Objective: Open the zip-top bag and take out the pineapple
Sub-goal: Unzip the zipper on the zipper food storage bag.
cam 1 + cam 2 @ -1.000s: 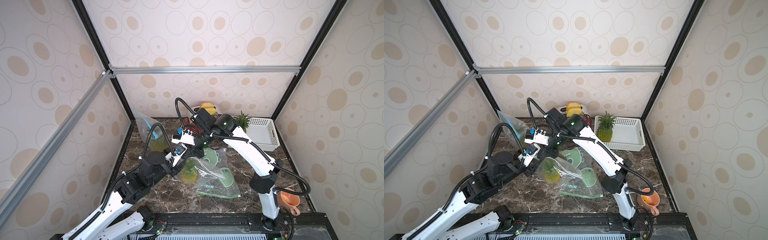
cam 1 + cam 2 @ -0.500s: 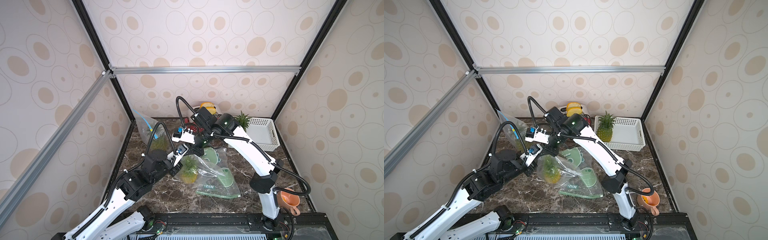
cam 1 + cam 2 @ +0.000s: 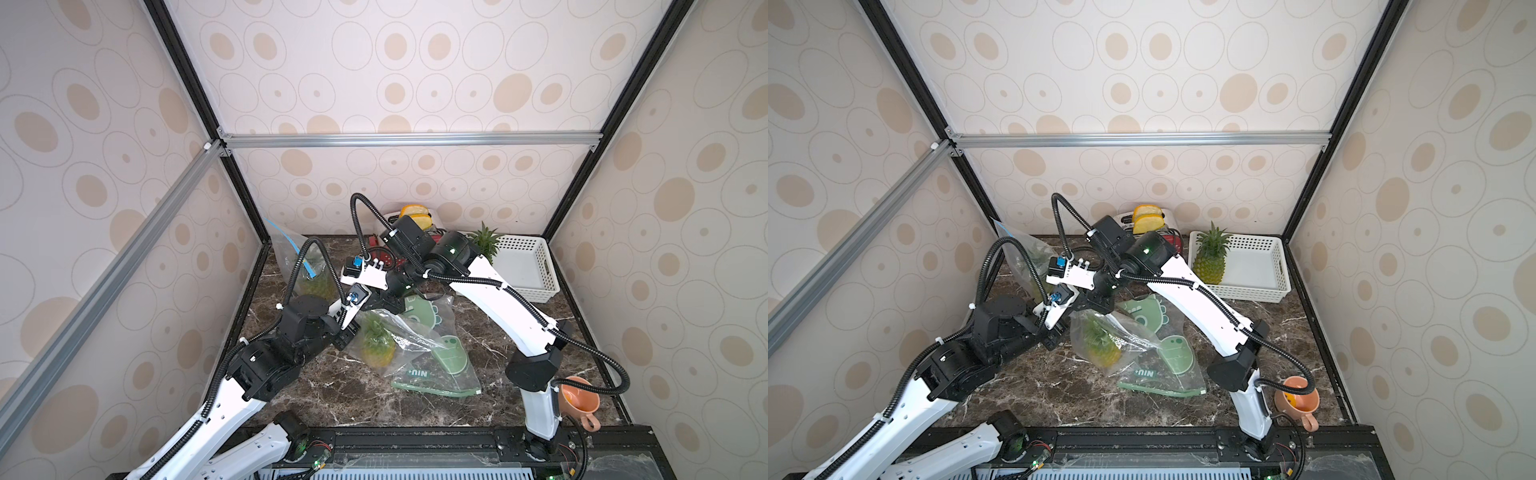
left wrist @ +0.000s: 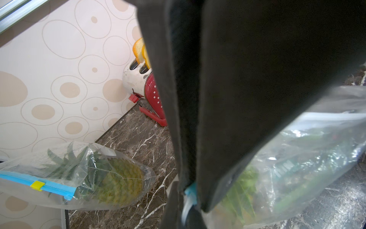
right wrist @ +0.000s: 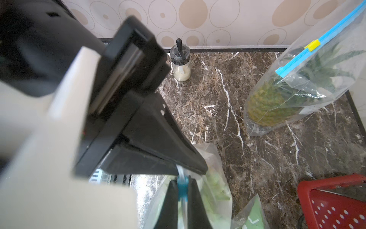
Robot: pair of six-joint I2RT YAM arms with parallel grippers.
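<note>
Slippage worries us: our left gripper (image 4: 195, 188) and right gripper (image 5: 183, 190) both pinch shut on the zip-top bag (image 3: 405, 332) rim at frame centre; pineapple (image 3: 376, 349) weight could tug it free.

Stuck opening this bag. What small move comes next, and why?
Probably ease the left end effector and right end effector apart: both are shut side by side on the bag's blue zip strip, and the pineapple sits inside.

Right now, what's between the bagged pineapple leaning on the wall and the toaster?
Only bare marble tabletop between that leaning bag and the toaster, clearest in the left wrist view.
</note>
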